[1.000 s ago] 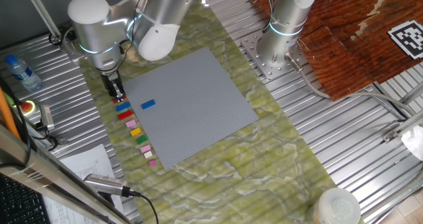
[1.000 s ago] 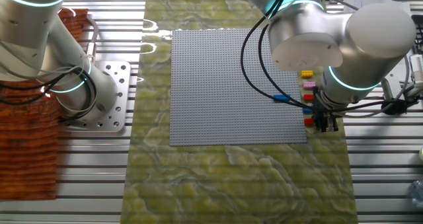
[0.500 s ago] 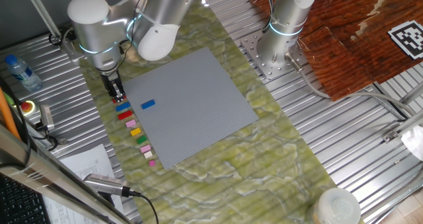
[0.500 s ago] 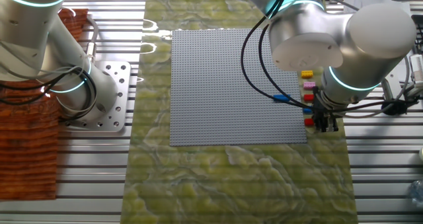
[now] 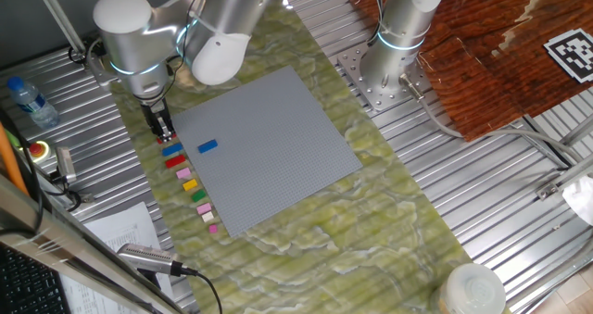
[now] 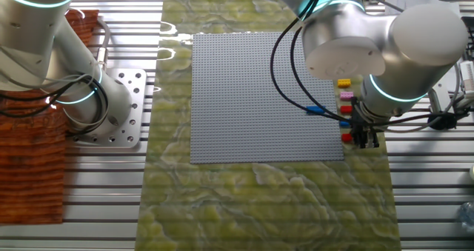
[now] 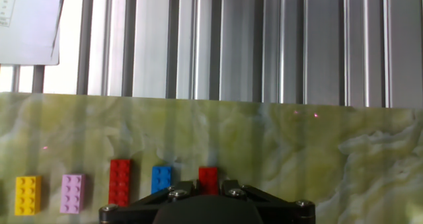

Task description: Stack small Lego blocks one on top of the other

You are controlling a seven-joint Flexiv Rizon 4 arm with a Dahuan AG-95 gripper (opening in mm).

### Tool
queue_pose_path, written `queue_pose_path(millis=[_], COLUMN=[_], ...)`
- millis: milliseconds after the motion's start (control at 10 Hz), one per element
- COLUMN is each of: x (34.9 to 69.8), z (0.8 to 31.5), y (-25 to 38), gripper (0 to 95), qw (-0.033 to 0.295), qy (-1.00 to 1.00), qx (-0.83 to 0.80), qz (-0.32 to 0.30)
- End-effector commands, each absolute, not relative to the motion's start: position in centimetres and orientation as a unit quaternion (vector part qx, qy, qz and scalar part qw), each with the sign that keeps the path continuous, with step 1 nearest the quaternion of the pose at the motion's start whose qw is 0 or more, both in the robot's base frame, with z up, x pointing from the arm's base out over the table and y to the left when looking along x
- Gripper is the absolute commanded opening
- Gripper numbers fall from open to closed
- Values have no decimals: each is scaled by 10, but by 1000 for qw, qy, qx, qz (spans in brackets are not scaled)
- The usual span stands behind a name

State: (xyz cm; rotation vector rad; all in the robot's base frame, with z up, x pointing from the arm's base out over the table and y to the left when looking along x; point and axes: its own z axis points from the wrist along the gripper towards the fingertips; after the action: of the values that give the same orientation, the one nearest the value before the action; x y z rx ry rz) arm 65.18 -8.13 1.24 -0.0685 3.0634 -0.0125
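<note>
My gripper (image 5: 164,134) stands at the far end of a row of small Lego blocks on the green mat, left of the grey baseplate (image 5: 269,138). In the hand view its jaws sit tight on both sides of a red block (image 7: 209,176). Beside it lie a blue block (image 7: 161,178), a longer red block (image 7: 119,182), a pink block (image 7: 72,192) and a yellow block (image 7: 28,191). In one fixed view the row runs from a blue block (image 5: 170,151) down to a pink block (image 5: 214,228). One blue block (image 5: 208,146) sits on the baseplate. In the other fixed view the gripper (image 6: 363,140) is beside the red block (image 6: 346,137).
A second robot arm's base (image 5: 394,69) stands on a bolted plate beyond the baseplate. A water bottle (image 5: 28,101) and a red button (image 5: 38,150) are at the left. A sheet of paper (image 7: 30,22) lies on the ribbed metal table past the mat's edge.
</note>
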Motion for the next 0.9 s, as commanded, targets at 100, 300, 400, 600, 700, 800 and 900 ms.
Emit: queue_pose_path(millis=[100, 300, 400, 600, 700, 800, 900], x=[651, 652, 651, 650, 650, 648, 647], z=[14, 23, 33, 52, 59, 66, 72], y=[-81, -80, -78, -68, -61, -52, -42], gripper=[0, 0, 0, 0, 0, 0, 0], qw=[38, 38, 36, 32, 33, 30, 25], qy=[999, 999, 999, 999, 999, 1000, 1000], qx=[-23, -26, -26, -20, -13, -5, 0], qz=[-2, -1, -1, -1, -1, -1, 0])
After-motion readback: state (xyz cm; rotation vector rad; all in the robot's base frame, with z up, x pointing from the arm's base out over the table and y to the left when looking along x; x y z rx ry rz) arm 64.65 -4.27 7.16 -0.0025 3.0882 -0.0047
